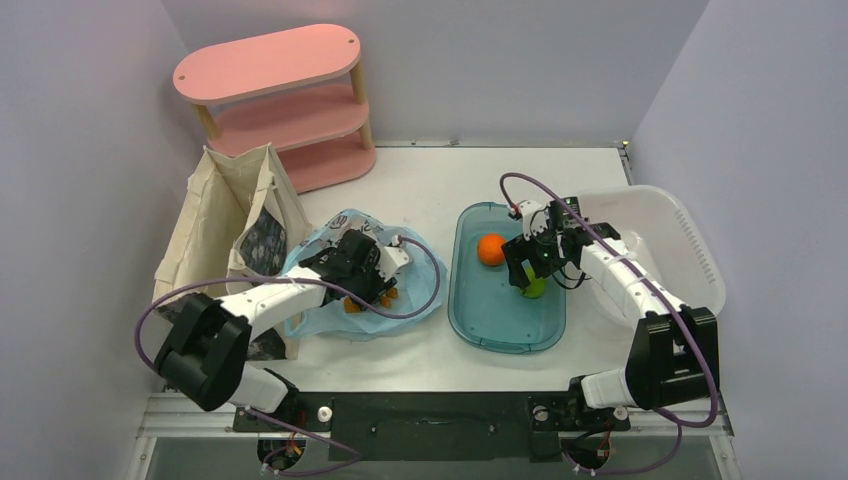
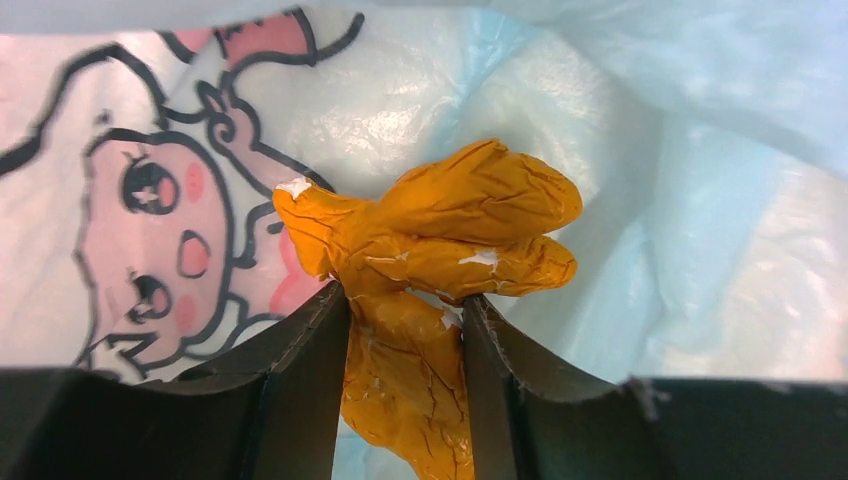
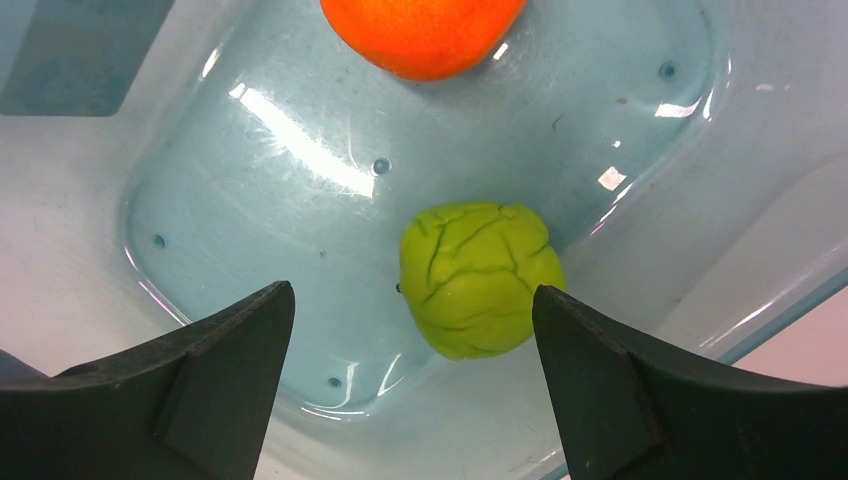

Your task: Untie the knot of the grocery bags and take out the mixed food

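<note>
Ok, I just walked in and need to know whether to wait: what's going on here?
The robot is emptying a blue grocery bag. The left gripper is inside the bag, its fingers pressed on either side of a crinkled orange item. The right gripper hangs open over the teal tub, its fingers on either side of the green fruit lying there without touching it. The orange fruit lies in the tub too.
</note>
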You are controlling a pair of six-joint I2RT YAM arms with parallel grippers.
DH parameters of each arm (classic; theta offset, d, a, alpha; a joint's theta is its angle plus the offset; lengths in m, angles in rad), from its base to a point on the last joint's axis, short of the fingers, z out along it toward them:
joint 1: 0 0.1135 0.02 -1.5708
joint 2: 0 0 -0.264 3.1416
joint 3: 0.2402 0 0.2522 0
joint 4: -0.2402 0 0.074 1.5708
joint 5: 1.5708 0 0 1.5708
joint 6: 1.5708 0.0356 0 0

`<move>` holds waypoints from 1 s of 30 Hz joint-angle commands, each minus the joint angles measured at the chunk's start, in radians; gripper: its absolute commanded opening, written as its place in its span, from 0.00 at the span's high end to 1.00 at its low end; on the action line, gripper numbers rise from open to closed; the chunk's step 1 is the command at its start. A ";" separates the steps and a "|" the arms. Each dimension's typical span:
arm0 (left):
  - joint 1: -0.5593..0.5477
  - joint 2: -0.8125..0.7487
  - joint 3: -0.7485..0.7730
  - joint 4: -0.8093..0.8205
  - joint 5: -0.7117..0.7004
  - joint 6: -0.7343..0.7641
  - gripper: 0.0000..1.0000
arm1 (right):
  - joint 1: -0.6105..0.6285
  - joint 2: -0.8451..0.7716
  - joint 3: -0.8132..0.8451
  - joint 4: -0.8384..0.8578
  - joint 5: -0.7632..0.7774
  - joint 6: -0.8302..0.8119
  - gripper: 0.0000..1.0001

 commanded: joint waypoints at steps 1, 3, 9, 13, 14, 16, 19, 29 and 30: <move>0.001 -0.163 0.031 -0.025 0.054 0.007 0.71 | -0.001 -0.049 0.061 0.029 -0.049 0.023 0.16; 0.001 -0.207 0.047 -0.048 0.057 0.028 0.71 | -0.002 -0.054 0.076 0.032 -0.069 0.036 0.16; 0.004 -0.271 0.098 -0.157 0.030 0.104 0.72 | -0.001 -0.057 0.132 0.031 -0.120 0.080 0.16; 0.025 -0.318 0.106 -0.191 0.004 0.127 0.71 | -0.001 -0.072 0.163 0.033 -0.161 0.109 0.16; 0.053 -0.349 0.112 -0.194 0.022 0.117 0.71 | 0.000 -0.074 0.167 0.035 -0.182 0.121 0.16; 0.086 -0.415 0.111 -0.182 0.109 0.105 0.71 | -0.001 -0.086 0.178 0.046 -0.215 0.148 0.16; 0.091 -0.515 0.097 -0.129 0.250 0.130 0.68 | 0.000 -0.112 0.195 0.091 -0.265 0.208 0.16; -0.109 -0.545 0.247 -0.107 0.253 0.364 0.66 | 0.062 -0.160 0.309 0.318 -0.477 0.620 0.16; -0.126 -0.537 0.260 -0.103 0.232 0.381 0.66 | 0.074 -0.172 0.311 0.347 -0.496 0.636 0.16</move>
